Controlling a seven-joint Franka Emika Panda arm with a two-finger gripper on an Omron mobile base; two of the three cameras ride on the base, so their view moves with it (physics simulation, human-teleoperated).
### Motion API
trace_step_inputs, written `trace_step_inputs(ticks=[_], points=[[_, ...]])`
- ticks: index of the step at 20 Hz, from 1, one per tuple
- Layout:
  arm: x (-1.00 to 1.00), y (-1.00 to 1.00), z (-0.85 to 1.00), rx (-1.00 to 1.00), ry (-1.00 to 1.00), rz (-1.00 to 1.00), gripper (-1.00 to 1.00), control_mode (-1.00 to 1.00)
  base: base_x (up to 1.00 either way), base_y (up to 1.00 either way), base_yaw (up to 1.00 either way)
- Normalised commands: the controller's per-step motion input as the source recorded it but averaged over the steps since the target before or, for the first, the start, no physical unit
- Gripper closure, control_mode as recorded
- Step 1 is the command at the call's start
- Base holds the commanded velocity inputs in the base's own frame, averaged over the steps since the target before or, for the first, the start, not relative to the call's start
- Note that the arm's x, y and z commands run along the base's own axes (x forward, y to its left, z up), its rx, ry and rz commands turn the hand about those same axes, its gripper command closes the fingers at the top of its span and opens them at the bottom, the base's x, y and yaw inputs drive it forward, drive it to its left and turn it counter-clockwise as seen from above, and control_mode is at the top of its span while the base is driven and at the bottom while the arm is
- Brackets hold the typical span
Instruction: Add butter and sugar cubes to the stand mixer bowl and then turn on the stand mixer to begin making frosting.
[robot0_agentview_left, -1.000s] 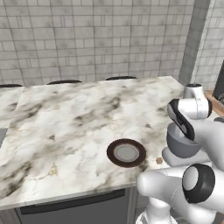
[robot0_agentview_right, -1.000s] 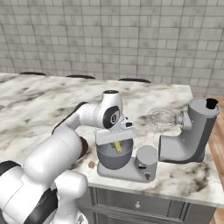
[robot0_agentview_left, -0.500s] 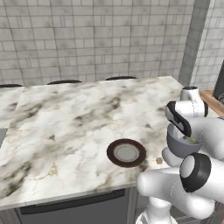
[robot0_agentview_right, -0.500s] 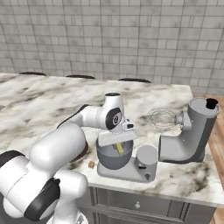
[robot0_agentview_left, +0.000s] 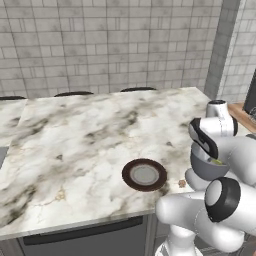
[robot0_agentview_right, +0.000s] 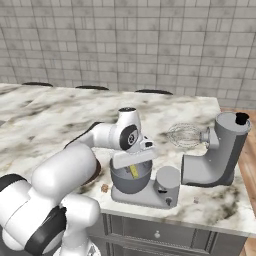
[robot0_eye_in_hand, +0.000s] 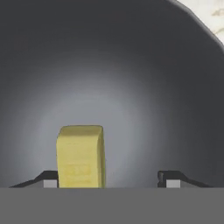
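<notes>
The pincer (robot0_eye_in_hand: 108, 178), spread wide and holding nothing, hangs above the stand mixer bowl (robot0_eye_in_hand: 131, 78); the butter (robot0_eye_in_hand: 80, 155) inside it looks released, beside one fingertip.

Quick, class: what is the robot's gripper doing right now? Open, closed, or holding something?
Gripper: open, holding nothing, inside the mixer bowl. The butter stands next to one fingertip, and the other fingertip is well clear of it.

Wall (robot0_agentview_left: 115, 45): pale grey stone tiles, running behind everything.
Bench (robot0_agentview_left: 75, 145): white marble top with grey-brown veins, dark drawer front below.
Stools (robot0_agentview_left: 72, 93): dark rounded tops behind the far edge, perhaps seats.
Floor (robot0_agentview_right: 247, 165): wood planks.
</notes>
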Motion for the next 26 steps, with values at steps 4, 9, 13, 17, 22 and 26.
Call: trace_step_inputs(ticks=[4,9,13,17,22,26], points=[[0.02,0.00,0.00,0.00,0.00,0.05,-1.00,-1.00,0.00,0.00,0.00],[0.02,0.00,0.00,0.00,0.00,0.04,-1.00,-1.00,0.00,0.00,0.00],[0.04,0.00,0.00,0.00,0.00,0.03,-1.00,-1.00,0.00,0.00,0.00],[-0.01,0.00,0.02,0.00,0.00,0.01,-1.00,-1.00,0.00,0.00,0.00],[-0.05,0.00,0.01,0.00,0.00,0.00,-1.00,-1.00,0.00,0.00,0.00],[-0.12,0.00,0.17,0.00,-0.02,0.00,-1.00,-1.00,0.00,0.00,0.00]])
